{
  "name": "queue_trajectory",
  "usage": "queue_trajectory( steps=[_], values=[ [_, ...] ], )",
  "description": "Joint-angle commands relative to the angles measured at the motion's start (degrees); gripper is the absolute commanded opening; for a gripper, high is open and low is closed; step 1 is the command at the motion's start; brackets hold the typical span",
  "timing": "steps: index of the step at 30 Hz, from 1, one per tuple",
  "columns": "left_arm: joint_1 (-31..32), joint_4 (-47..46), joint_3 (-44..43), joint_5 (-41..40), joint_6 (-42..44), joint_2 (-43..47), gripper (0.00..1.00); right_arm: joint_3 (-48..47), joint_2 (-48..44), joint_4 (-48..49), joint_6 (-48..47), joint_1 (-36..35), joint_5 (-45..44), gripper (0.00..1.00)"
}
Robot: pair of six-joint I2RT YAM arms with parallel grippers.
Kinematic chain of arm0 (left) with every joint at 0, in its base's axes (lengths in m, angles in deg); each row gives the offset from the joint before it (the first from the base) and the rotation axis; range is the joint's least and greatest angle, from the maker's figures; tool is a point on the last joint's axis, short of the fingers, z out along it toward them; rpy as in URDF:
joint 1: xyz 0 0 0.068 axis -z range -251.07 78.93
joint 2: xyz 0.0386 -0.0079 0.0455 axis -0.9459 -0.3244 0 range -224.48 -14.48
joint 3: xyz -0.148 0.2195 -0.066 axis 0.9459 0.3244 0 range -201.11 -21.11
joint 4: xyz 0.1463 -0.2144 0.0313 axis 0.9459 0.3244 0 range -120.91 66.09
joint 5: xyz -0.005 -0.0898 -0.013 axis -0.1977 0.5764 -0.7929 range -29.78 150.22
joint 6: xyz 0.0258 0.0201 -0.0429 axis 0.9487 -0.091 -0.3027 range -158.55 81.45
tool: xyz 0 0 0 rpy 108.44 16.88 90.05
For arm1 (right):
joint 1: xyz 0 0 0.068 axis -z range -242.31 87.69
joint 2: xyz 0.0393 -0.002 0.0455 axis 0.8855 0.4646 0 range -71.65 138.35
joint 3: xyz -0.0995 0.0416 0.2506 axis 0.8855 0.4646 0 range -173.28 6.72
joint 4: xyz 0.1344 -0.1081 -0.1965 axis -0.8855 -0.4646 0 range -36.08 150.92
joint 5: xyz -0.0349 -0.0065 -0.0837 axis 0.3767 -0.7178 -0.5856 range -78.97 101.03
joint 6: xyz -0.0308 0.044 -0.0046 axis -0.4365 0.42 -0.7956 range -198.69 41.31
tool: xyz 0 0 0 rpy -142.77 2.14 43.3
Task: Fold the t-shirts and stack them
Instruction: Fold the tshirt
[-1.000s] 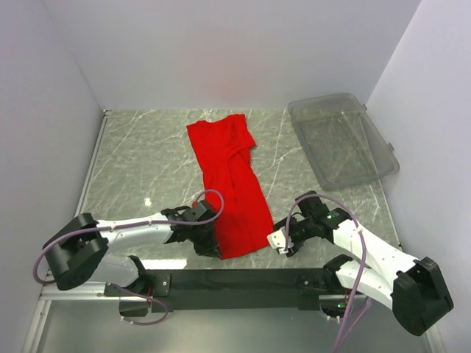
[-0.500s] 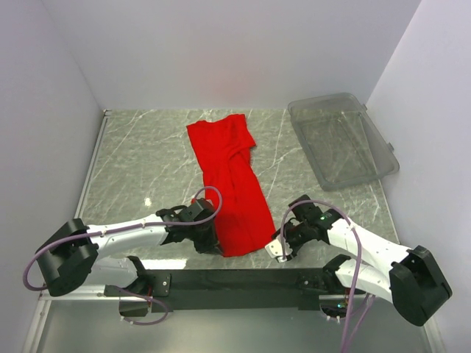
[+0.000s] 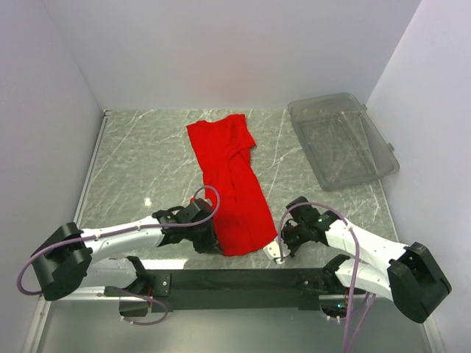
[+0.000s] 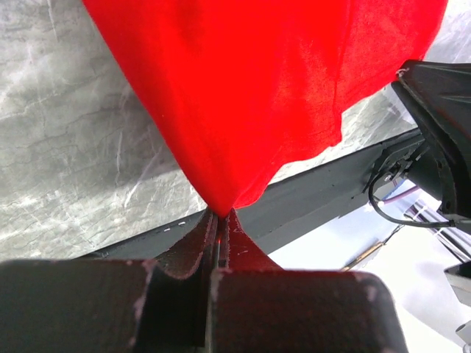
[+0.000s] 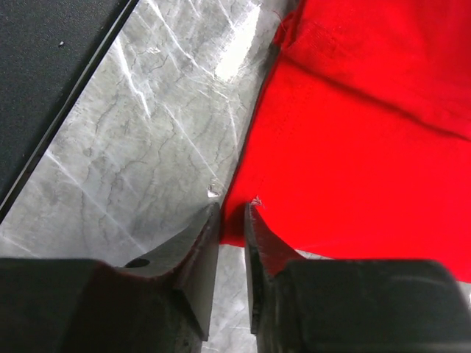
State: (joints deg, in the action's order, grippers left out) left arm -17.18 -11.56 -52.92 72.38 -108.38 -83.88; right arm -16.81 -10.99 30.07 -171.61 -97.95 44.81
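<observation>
- The red t-shirt point(image 3: 229, 184) is laid on the grey marbled table point(image 3: 140, 169) as a long, narrow strip. It runs from the upper centre of the top view down to the lower centre, slanting a little to the right.
- The strip's upper end is the broader one. Creases are seen along its length.
- The left gripper point(image 3: 211, 241) is placed at the lower left corner of the strip, just above the black base rail point(image 3: 235, 281).
- In the left wrist view the jaws are seen pressed together on a fold of the red cloth. The cloth is drawn to a point between them and fans out wide toward the top of the frame.
- The right gripper point(image 3: 277, 251) is placed at the strip's lower right corner, low over the table.
- In the right wrist view its fingers point(image 5: 259, 234) are seen with a narrow gap between them. The shirt's hem corner is found at that gap, with bare marble to the left and red cloth filling the upper right of the frame. The cloth is not seen to be clamped there.
- A clear plastic bin point(image 3: 342, 140) is seen at the upper right of the top view, well apart from the shirt and both grippers.
</observation>
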Motion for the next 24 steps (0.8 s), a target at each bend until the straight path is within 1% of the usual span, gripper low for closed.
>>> queue_trajectory(
  steps=[1, 2, 4, 5, 12, 13, 14, 15, 16, 21, 24],
  values=[
    [0.3, -1.1, 1.0, 0.0, -1.0, 2.2, 0.01, 1.0, 0.1, 2.4, 1.3, -0.7, -0.7, 0.22],
    [0.3, -1.0, 1.2, -0.2, -1.2, 2.6, 0.01, 1.0, 0.2, 2.7, 2.4, -0.7, -0.8, 0.19],
    [0.3, -0.6, 1.2, -0.4, -1.2, 3.1, 0.01, 0.3, 0.2, 2.6, 3.7, -0.7, -0.6, 0.09],
    [0.3, -0.4, 1.2, -0.7, -1.3, 3.8, 0.01, 0.1, -0.1, 2.5, 4.8, -0.6, -0.5, 0.0],
    [0.3, -0.4, 1.3, -1.2, -1.3, 5.6, 0.01, -2.9, -3.2, 1.6, 10.8, -0.6, 2.1, 0.01],
    [0.3, -0.4, 1.2, -1.3, -1.3, 5.5, 0.01, -3.2, -3.4, 1.3, 11.1, -0.5, 2.2, 0.07],
    [0.3, -0.5, 1.2, -1.1, -1.1, 5.2, 0.01, -3.5, -4.0, 1.0, 11.3, -0.4, 2.0, 0.27],
    [0.3, -0.6, 1.2, -1.1, -1.0, 5.1, 0.01, -3.8, -4.2, 0.5, 11.0, -0.5, 1.7, 0.35],
    [0.3, -1.0, 1.3, -0.8, -0.9, 4.9, 0.01, -3.9, -4.8, -0.5, 9.8, -0.4, 1.4, 0.41],
    [0.3, -1.5, 1.3, -0.7, -0.7, 3.8, 0.01, -3.7, -4.9, -4.0, 4.5, -0.1, -0.1, 0.47],
    [0.3, -1.6, 1.5, -0.8, -0.8, 4.1, 0.01, -3.5, -3.7, -5.4, 2.3, -0.1, -0.7, 0.47]
  ],
)
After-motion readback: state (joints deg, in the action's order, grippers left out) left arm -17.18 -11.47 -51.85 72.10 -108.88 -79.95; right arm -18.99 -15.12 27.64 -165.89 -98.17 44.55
